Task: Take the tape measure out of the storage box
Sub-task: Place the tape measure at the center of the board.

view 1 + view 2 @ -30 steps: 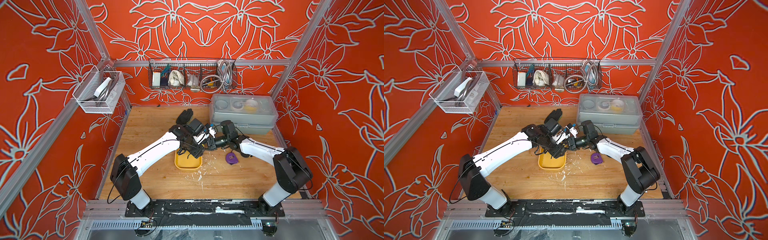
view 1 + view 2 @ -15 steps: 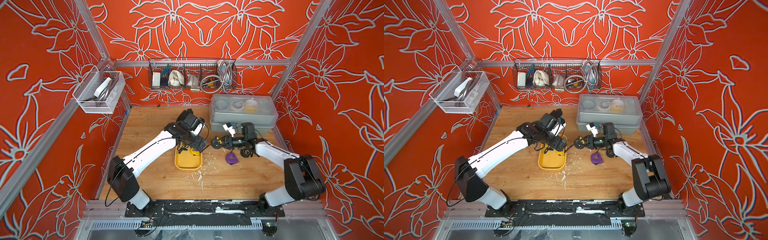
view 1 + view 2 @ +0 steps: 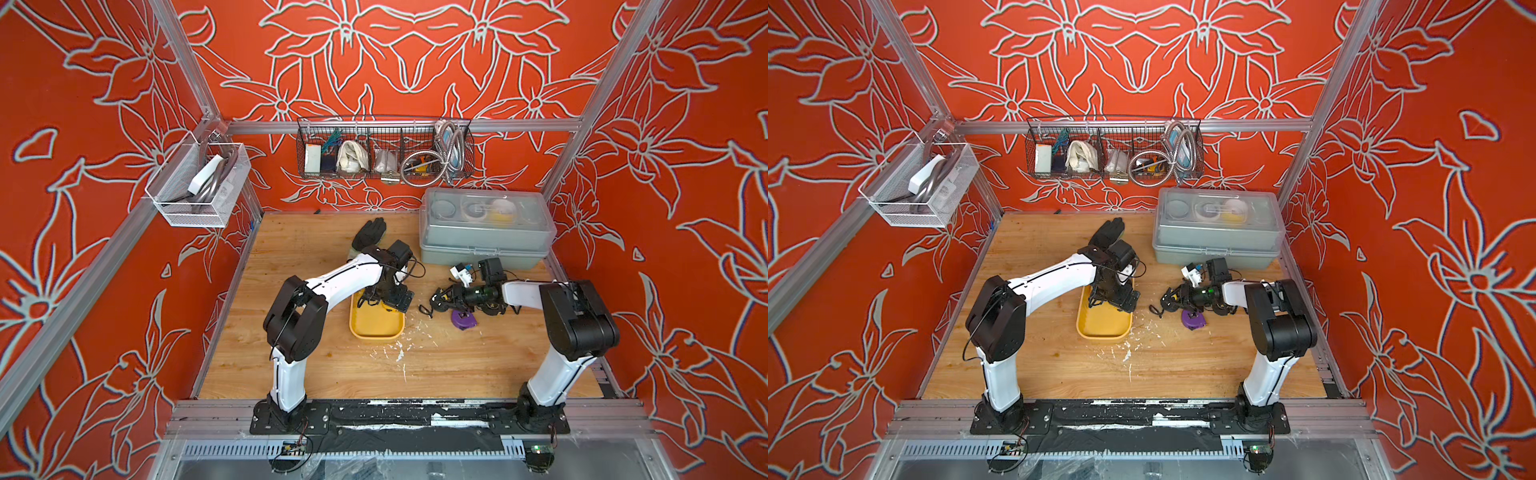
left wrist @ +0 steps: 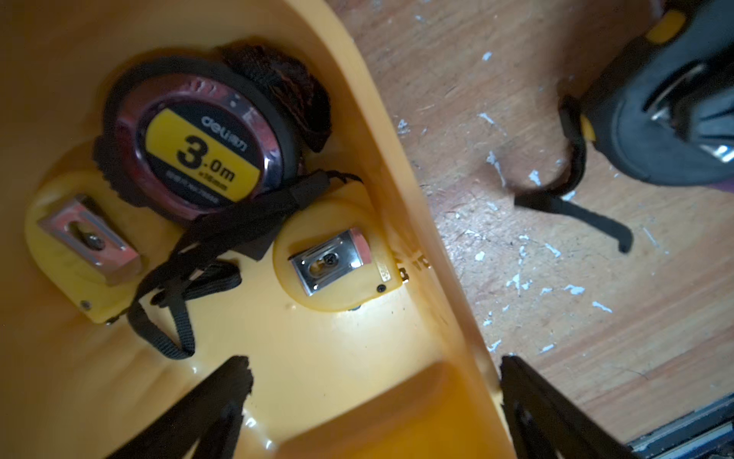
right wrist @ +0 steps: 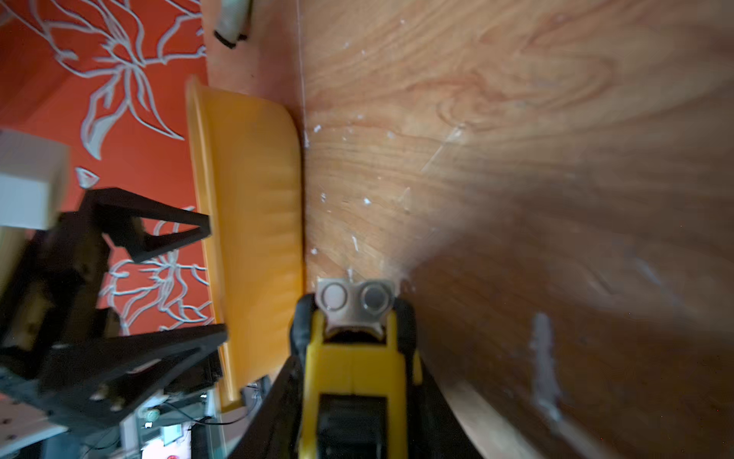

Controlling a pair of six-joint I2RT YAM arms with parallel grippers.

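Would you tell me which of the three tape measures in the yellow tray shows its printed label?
The dark round tape measure marked 3.0m; the two yellow ones beside it lie with their metal belt clips up.

Four tape measures appear in the left wrist view: one round black-and-red tape measure [image 4: 198,139], two flat yellow plastic ones [image 4: 337,274] [image 4: 75,254], and one black-and-yellow tape measure [image 4: 667,111] at upper right. There is one shallow mustard-yellow plastic tray [image 4: 401,171].

Both top views stare down from the front over my whole bench [image 3: 457,374]. My wrist cameras sit close, sharing the storage box [image 4: 317,349].
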